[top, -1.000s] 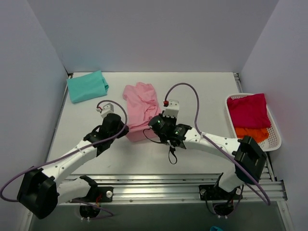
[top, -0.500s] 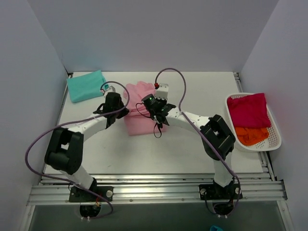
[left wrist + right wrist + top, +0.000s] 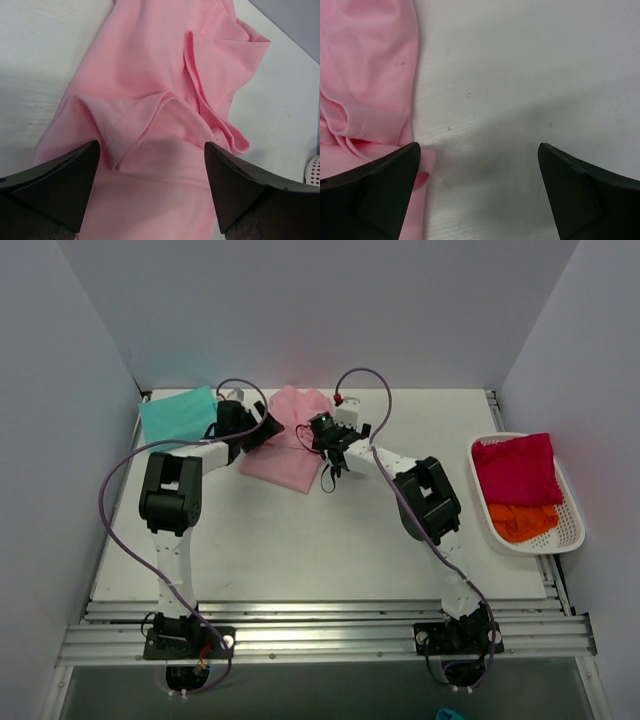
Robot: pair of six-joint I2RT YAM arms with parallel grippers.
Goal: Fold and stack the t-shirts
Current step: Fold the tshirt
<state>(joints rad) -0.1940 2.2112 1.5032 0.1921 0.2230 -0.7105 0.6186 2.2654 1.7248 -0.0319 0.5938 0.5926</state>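
Note:
The light pink t-shirt (image 3: 288, 445) lies folded at the back middle of the table. My left gripper (image 3: 262, 428) hovers over its left edge and my right gripper (image 3: 320, 433) over its right edge. In the left wrist view the open left gripper (image 3: 151, 146) has rumpled pink t-shirt (image 3: 150, 100) under it, nothing pinched. The right gripper (image 3: 479, 146) is open over bare table, with the pink t-shirt's (image 3: 365, 75) edge by its left finger. A folded teal t-shirt (image 3: 178, 418) lies at the back left. Crimson red (image 3: 515, 468) and orange (image 3: 523, 521) t-shirts lie in the basket.
The white mesh basket (image 3: 575, 520) stands at the table's right edge. Both arms stretch far back across the table, cables looping above them. Walls close in the table at the back and on both sides.
Both arms swung from the table's middle to the back, carrying the pink t-shirt's near edge over itself. Both grippers went from shut to open and let the cloth go.

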